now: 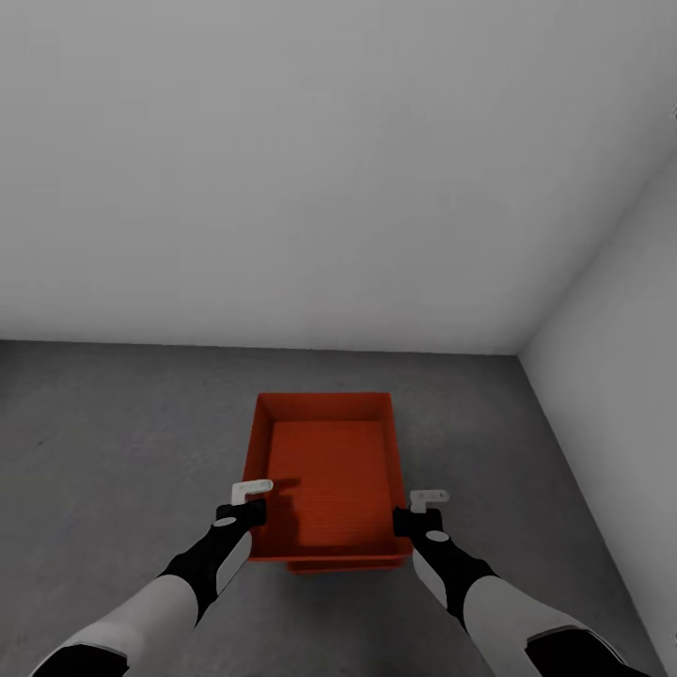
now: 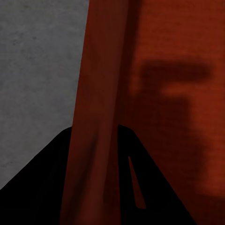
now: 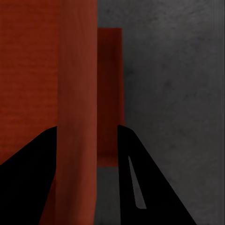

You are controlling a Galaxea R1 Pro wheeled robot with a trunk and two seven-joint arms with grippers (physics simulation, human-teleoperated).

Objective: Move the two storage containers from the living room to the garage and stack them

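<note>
An orange-red storage container (image 1: 329,470) is held over the dark grey concrete floor (image 1: 113,423) of the garage, near a corner. My left gripper (image 1: 246,512) is shut on its left wall (image 2: 93,93), and my right gripper (image 1: 406,519) is shut on its right wall (image 3: 77,103). Each wall runs between a pair of black fingers (image 2: 42,178) (image 3: 140,178). Directly beneath it is the second storage container (image 1: 343,566), of which a strip of rim pokes out at the near edge, and part (image 3: 110,93) shows past the upper one's wall. Whether the two touch I cannot tell.
A plain white wall (image 1: 282,188) stands ahead, and another white wall (image 1: 621,329) closes the right side, meeting it in a corner. Bare concrete lies to the left of the containers and in a narrower band to the right.
</note>
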